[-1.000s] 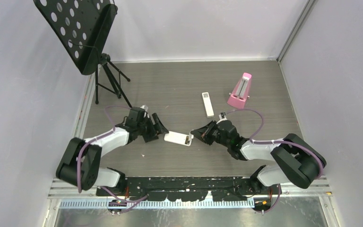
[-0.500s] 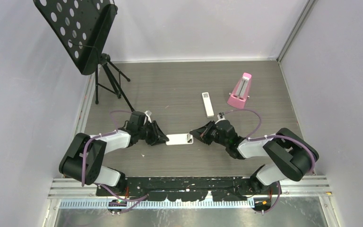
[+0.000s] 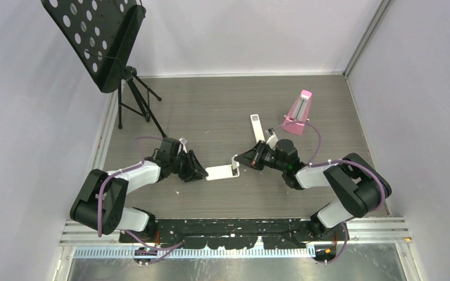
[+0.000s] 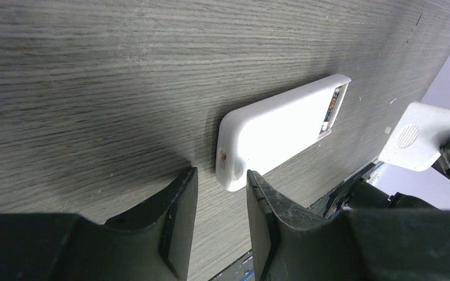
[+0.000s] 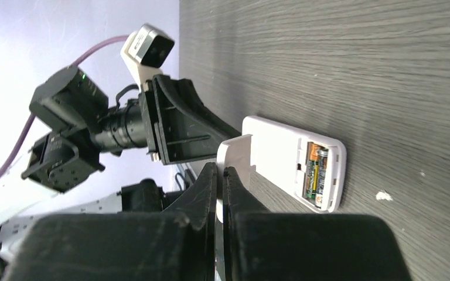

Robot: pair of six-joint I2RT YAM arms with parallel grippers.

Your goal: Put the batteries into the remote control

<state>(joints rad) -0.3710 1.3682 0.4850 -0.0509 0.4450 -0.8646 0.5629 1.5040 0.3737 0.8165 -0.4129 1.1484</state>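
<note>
The left gripper [image 4: 221,175] lies low on the table [image 3: 211,111] at the left end of the remote control [image 4: 275,132]. A second ago its jaws were spread wide over that end. They have since narrowed to a partial gap, with bare wood showing between them. One fingertip [image 4: 252,178] is at the remote's corner, and nothing is clamped. The remote has also swung slightly on the table and now lies back-up, more squarely between the two arms, so the left gripper seems to have squared it up and to be bracing it.

At the remote's far end the bay is open, and batteries [image 5: 312,171] lie seated inside. Two are in there, side by side.

The right gripper [image 5: 221,170] is pinched tight on the white battery cover [image 5: 236,153]. It has carried the cover up and away from the near edge, and now holds it in the air just beyond the remote's right end.

So loading looks finished or nearly so, and closing the bay is probably the step in hand.

Farther back are the slim remote [image 3: 257,124], the pink metronome [image 3: 297,112] and the black music stand [image 3: 94,38], all unmoved.
</note>
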